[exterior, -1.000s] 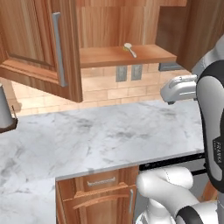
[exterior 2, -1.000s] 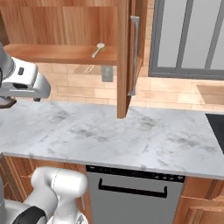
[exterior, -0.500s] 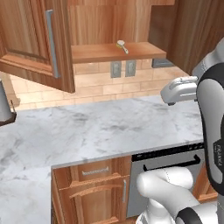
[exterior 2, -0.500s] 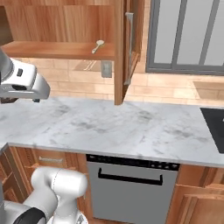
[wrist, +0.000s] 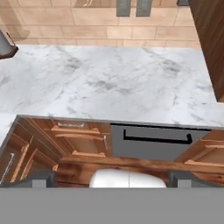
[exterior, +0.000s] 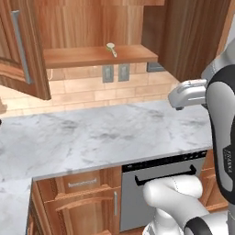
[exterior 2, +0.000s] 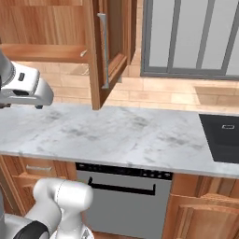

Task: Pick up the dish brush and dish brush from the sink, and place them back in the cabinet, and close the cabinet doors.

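Left base view shows one small tan dish brush with white round head [exterior: 110,47] lying on the shelf of the open reddish-brown wooden cabinet [exterior: 96,56], high above the white marble table [exterior: 105,135]. My gripper [wrist: 112,178] is empty, its tips wide apart, well below and apart from the brush.

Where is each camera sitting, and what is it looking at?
Left base view: behind the arm on its left, facing the marble counter and open cabinet with a dish brush on its shelf; the white arm rises at right.
Right base view: behind the arm on its right, facing the counter, an open cabinet door and the sink; the arm shows at left.
Hand view: on the hand, looking down at the counter and the dishwasher.
All three share the counter and dishwasher.
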Motion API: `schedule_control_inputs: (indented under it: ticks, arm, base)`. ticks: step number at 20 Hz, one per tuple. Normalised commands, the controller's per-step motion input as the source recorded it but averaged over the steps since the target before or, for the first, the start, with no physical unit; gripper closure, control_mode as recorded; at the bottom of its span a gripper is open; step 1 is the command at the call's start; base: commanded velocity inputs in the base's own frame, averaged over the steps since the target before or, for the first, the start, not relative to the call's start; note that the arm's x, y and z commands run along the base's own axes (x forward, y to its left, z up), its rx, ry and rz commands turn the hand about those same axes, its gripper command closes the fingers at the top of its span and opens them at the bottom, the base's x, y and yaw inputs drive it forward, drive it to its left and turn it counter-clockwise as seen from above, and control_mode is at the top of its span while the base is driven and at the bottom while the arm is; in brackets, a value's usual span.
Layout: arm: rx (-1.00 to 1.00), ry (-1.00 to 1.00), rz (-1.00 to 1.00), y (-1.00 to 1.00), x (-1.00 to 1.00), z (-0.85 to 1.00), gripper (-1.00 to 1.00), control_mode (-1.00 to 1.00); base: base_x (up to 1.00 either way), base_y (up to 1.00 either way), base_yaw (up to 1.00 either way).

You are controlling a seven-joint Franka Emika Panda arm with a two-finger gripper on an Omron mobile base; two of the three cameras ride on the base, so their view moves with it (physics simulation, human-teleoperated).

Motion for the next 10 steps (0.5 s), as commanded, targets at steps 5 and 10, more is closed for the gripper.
schedule_control_inputs:
  ticks: [5, 10]
  arm:
    - [0.0, 0.0, 0.0, 0.0, 0.0, 0.0, -1.0, 1.0]
    - [0.0, 0.0, 0.0, 0.0, 0.0, 0.0, -1.0, 1.0]
  base:
    - [-0.25, -0.42, 0.0]
    - [-0.37, -0.33, 0.0]
